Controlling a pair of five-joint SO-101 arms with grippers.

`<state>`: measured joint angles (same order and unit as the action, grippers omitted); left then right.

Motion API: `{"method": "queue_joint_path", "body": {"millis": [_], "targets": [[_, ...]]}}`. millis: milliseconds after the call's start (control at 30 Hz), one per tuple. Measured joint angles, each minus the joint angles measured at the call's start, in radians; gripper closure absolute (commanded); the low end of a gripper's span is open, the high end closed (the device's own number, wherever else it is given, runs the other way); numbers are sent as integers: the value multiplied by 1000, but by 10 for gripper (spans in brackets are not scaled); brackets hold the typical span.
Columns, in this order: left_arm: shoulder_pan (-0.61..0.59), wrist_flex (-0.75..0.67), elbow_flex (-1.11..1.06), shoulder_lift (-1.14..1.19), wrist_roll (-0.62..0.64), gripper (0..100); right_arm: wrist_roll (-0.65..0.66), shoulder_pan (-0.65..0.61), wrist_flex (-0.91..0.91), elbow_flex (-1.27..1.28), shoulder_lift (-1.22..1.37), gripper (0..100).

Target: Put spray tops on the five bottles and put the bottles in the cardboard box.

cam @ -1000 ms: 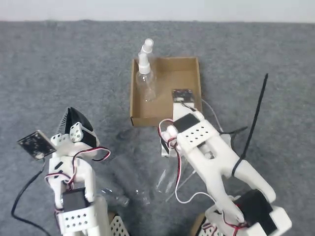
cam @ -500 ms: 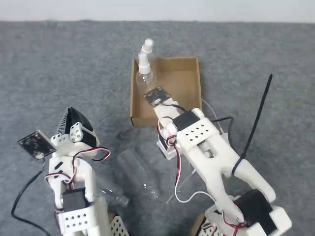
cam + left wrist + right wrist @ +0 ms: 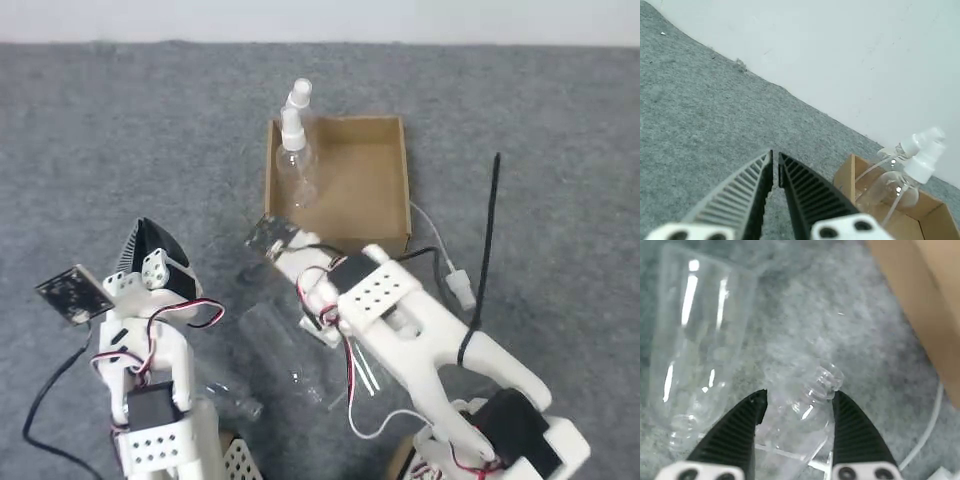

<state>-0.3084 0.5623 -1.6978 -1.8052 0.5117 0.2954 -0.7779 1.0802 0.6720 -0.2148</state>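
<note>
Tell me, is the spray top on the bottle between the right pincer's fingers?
Off: the bottle shows a bare, open threaded neck.

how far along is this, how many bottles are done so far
Done: two bottles with spray tops sit in the cardboard box. In hand: the right gripper is closed on an uncapped bottle lying on the table; the left gripper is shut on nothing. Left: capping and boxing that and other bare bottles.
</note>
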Motion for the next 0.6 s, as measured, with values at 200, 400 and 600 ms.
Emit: {"method": "queue_joint_path", "body": {"millis": [200, 400, 600], "targets": [[0, 0, 0, 0, 0, 985, 12, -2, 0, 2, 0, 766], [0, 0, 0, 0, 0, 985, -38, -2, 0, 2, 0, 676], [0, 0, 0, 0, 0, 985, -74, 0, 0, 11, 0, 676]]}}
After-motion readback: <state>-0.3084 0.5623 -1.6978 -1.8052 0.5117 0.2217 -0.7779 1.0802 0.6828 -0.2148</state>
